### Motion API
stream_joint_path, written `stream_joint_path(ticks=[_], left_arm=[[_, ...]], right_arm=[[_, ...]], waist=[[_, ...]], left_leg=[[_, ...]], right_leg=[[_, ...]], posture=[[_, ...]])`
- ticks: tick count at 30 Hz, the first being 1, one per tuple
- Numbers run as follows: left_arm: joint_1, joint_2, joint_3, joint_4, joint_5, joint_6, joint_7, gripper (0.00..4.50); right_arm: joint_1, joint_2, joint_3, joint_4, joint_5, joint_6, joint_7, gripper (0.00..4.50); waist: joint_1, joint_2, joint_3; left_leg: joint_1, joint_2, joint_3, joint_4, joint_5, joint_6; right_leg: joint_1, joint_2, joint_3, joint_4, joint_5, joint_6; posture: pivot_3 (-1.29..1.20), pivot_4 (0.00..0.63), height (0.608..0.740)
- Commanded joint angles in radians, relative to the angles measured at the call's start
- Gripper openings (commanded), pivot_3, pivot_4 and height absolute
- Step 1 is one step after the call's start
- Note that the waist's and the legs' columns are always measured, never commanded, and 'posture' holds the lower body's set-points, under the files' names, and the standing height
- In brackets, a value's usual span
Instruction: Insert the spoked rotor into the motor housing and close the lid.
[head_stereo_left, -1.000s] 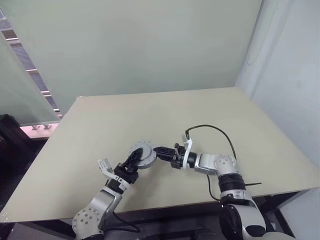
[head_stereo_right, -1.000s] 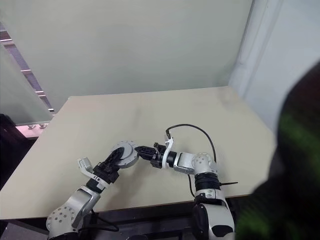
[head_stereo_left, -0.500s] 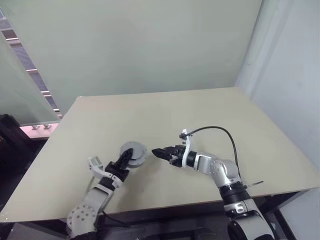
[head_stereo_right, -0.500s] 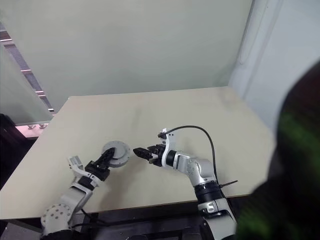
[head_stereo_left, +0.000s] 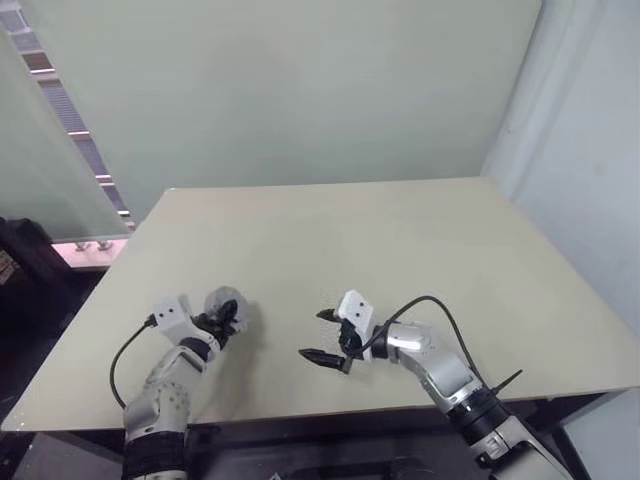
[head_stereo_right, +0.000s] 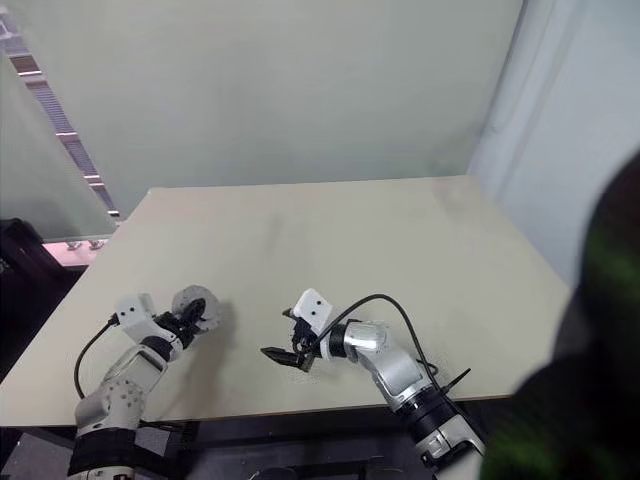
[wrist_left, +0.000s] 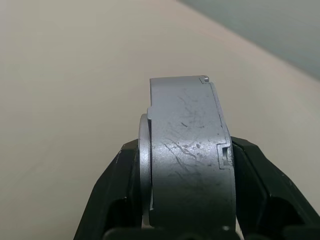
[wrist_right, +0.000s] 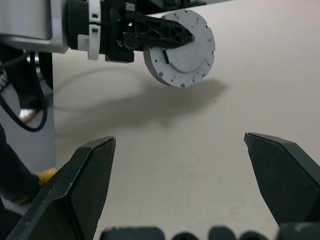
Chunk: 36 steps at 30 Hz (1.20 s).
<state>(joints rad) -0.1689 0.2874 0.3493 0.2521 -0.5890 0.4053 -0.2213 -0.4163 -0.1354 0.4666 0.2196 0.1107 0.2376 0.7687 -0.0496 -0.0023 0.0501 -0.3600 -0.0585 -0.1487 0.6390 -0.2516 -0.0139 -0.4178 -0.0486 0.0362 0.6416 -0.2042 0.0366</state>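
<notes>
Left wrist view: left end effector (wrist_left: 182, 165) clamps a scuffed grey metal housing (wrist_left: 187, 155); right wrist view: right end effector (wrist_right: 187, 187) gapes.

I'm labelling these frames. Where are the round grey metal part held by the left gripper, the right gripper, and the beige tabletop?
Round grey metal part (wrist_right: 184, 49): right wrist view, flat face.
Right gripper (head_stereo_left: 323, 335): left eye view, midway between fingertips.
Beige tabletop (head_stereo_left: 400, 230): left eye view, bare surface.
</notes>
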Motion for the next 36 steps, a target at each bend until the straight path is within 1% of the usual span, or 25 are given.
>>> stream_joint_path(ticks=[1,7,9,12,14,15,20,29,31,33,36], left_arm=[[-0.052,0.006,-0.002,-0.006,0.035,-0.057,-0.024,1.96],[-0.067,0.011,0.001,0.06,0.101,-0.093,-0.008,1.96],[-0.06,0.017,-0.006,0.068,0.121,-0.098,-0.013,2.69],[-0.045,0.02,0.0,0.073,0.149,-0.114,0.002,3.6],[-0.035,0.023,0.009,0.072,0.164,-0.123,0.011,4.34],[-0.031,0.024,0.012,0.071,0.17,-0.127,0.015,4.47],[0.006,0.048,0.026,0.053,0.21,-0.145,0.042,4.47],[0.082,0.066,0.058,-0.037,0.208,-0.123,0.049,4.47],[0.104,0.066,0.054,-0.079,0.201,-0.119,0.034,4.47],[0.142,0.073,0.04,-0.148,0.192,-0.133,-0.018,4.47],[0.221,0.093,-0.004,-0.305,0.196,-0.137,-0.095,4.47]], right_arm=[[-0.002,0.001,-0.002,-0.026,-0.018,-0.024,0.01,4.5],[0.003,-0.004,-0.002,-0.031,-0.042,-0.019,0.01,4.5],[0.005,-0.005,-0.001,-0.031,-0.049,-0.019,0.012,4.5],[0.003,-0.004,0.001,-0.026,-0.059,-0.023,0.012,4.5],[0.001,-0.002,-0.001,-0.02,-0.065,-0.027,0.012,4.5],[0.0,0.0,-0.002,-0.019,-0.068,-0.028,0.012,4.5],[-0.008,0.006,-0.007,-0.002,-0.078,-0.036,0.013,4.5],[-0.023,0.017,-0.016,0.044,-0.088,-0.07,0.006,4.5],[-0.026,0.019,-0.021,0.052,-0.09,-0.078,0.001,4.5],[-0.028,0.018,-0.032,0.058,-0.092,-0.084,-0.007,4.5],[-0.023,0.011,-0.069,0.041,-0.073,-0.073,-0.018,4.5]], waist=[[0.001,0.0,0.0],[0.001,-0.001,0.0],[0.0,-0.001,0.0],[0.001,-0.001,0.0],[0.001,-0.001,0.0],[0.001,-0.001,0.0],[0.001,-0.001,0.0],[0.001,-0.001,0.0],[0.001,-0.001,0.0],[0.001,-0.001,0.0],[0.001,-0.001,0.0]], left_leg=[[0.0,0.0,0.0,0.0,0.0,0.0],[0.001,0.0,0.0,0.001,0.0,0.0],[0.002,0.0,0.0,0.002,0.0,0.0],[0.004,0.001,0.0,0.002,0.0,0.0],[0.005,0.0,0.0,0.002,0.0,0.0],[0.005,0.0,0.0,0.002,0.0,0.0],[0.005,0.0,-0.001,0.002,0.0,0.0],[0.007,0.0,-0.001,0.002,0.0,0.0],[0.007,0.0,-0.001,0.002,0.0,0.0],[0.007,0.0,-0.001,0.002,0.0,0.0],[0.006,0.001,0.0,0.002,0.0,0.0]], right_leg=[[0.0,0.0,0.0,0.0,0.0,0.0],[0.002,0.0,-0.001,0.0,0.0,0.0],[0.003,0.0,-0.001,0.0,0.0,0.0],[0.004,0.0,-0.001,0.001,0.0,0.0],[0.005,0.0,-0.001,0.001,0.0,0.0],[0.006,0.0,-0.001,0.0,0.0,0.0],[0.006,0.0,-0.001,0.0,0.0,0.0],[0.007,0.0,-0.002,0.001,0.0,0.0],[0.007,0.0,-0.002,0.001,0.0,0.0],[0.007,0.0,-0.002,0.001,0.0,0.0],[0.007,0.0,-0.002,0.0,0.0,0.0]], posture=[[0.0,0.0,0.74],[0.0,0.0,0.74],[0.0,0.0,0.74],[0.0,0.0,0.74],[0.0,0.0,0.74],[0.0,0.0,0.74],[0.0,0.0,0.74],[0.0,0.0,0.74],[0.0,0.0,0.74],[0.0,0.0,0.74],[0.0,0.0,0.74]])
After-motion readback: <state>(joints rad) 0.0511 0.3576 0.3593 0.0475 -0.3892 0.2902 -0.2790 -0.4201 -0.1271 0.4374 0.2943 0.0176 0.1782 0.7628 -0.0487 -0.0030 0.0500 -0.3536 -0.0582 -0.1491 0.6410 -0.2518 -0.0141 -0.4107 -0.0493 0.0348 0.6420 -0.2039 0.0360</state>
